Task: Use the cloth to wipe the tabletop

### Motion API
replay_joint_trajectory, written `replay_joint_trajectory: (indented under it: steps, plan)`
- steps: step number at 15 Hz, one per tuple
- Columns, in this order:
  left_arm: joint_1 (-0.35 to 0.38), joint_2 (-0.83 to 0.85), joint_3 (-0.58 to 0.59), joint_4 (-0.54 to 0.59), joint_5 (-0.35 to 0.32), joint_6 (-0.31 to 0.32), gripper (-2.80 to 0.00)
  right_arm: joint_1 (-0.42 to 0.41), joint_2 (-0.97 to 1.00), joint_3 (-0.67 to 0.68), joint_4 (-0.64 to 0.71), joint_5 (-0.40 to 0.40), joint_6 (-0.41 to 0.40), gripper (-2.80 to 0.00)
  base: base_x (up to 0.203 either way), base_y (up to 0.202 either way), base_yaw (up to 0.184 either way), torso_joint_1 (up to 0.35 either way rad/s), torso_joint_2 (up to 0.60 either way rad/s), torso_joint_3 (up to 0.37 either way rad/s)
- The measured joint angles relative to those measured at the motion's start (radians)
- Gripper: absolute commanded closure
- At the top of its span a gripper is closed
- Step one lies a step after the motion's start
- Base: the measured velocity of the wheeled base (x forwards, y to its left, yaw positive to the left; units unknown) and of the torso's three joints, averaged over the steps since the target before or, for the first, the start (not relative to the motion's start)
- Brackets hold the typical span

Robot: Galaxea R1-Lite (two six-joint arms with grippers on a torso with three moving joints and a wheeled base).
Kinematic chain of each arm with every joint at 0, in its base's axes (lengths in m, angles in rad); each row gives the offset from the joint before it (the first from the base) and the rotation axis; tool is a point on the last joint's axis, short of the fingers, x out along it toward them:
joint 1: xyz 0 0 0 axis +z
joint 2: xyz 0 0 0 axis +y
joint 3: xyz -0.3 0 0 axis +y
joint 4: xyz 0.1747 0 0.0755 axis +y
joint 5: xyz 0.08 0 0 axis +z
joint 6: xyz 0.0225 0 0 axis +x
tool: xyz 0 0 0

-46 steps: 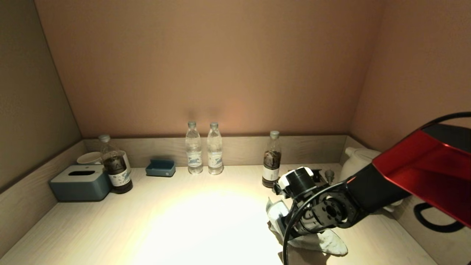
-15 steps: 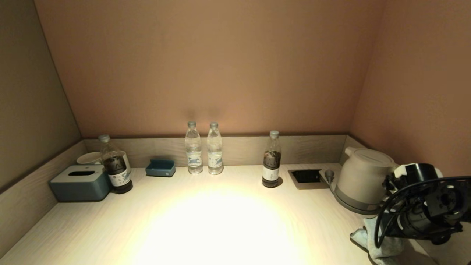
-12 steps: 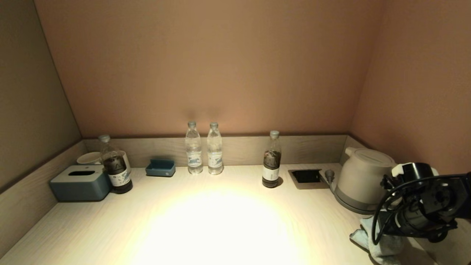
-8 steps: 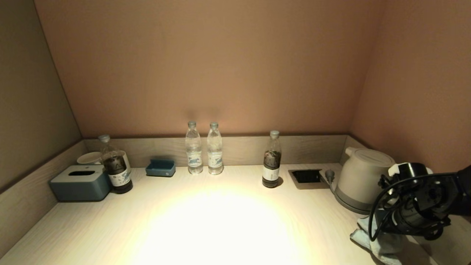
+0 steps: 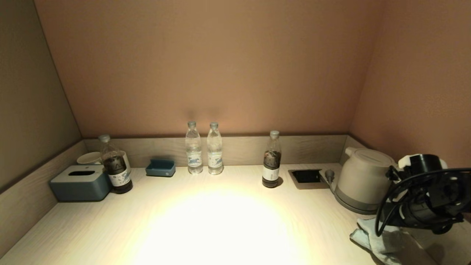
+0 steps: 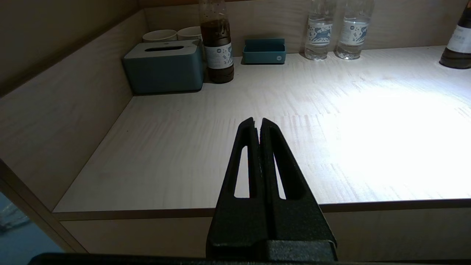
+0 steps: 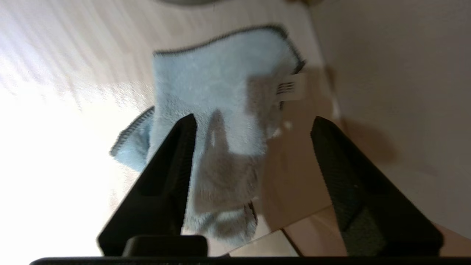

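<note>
Lying crumpled on the pale wood-grain tabletop (image 5: 220,221), the fluffy blue cloth (image 7: 220,110) rests free beneath the right gripper (image 7: 254,127), whose ribbed black fingers (image 7: 176,154) gape wide, holding nothing.

The right gripper (image 7: 254,125), which three seconds ago pressed the small pale blue terry cloth (image 5: 382,243) onto the middle-right of the pale beige wood-grain tabletop (image 5: 206,224), has dragged it to the near right corner beside the white kettle (image 5: 362,180). Within the last half second its jaws have spread wide and lifted slightly, leaving the cloth crumpled on the surface below them.
</note>
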Motion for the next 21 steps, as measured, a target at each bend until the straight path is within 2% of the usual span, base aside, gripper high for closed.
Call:
replay_joint_trajectory:
  steps: [3, 4, 7, 10, 15, 18, 21]
  plan:
    - [0.000, 0.000, 0.000, 0.000, 0.000, 0.000, 0.00, 0.002, -0.150, 0.017, 0.009, 0.016, -0.006, -2.80, 0.000, 0.000, 0.000, 0.000, 0.00, 0.000]
    - [0.000, 0.000, 0.000, 0.000, 0.000, 0.000, 0.00, 0.003, -0.205, 0.030, 0.008, 0.028, -0.012, -0.07, 0.000, 0.000, 0.000, 0.000, 0.00, 0.000]
    - [0.000, 0.000, 0.000, 0.000, 0.000, 0.000, 0.00, 0.006, -0.404, 0.091, 0.008, 0.094, -0.046, 0.00, 0.000, 0.000, 0.000, 0.000, 0.00, 0.000]
    - [0.000, 0.000, 0.000, 0.000, 0.000, -0.001, 0.00, 0.006, -0.577, 0.136, 0.004, 0.199, -0.077, 0.00, 0.000, 0.000, 0.000, 0.000, 0.00, 0.000]
    - [0.000, 0.000, 0.000, 0.000, 0.000, 0.000, 0.00, 0.003, -0.767, 0.176, 0.004, 0.363, -0.074, 0.00, 0.000, 0.000, 0.000, 0.000, 0.00, 0.000]
    - [0.000, 0.000, 0.000, 0.000, 0.000, 0.000, 0.00, 0.001, -0.884, 0.206, 0.009, 0.412, -0.066, 0.00, 0.000, 0.000, 0.000, 0.000, 0.00, 0.000]
    - [0.000, 0.000, 0.000, 0.000, 0.000, 0.000, 0.00, 0.002, -1.000, 0.240, 0.014, 0.423, -0.065, 0.00, 0.000, 0.000, 0.000, 0.000, 0.00, 0.000]
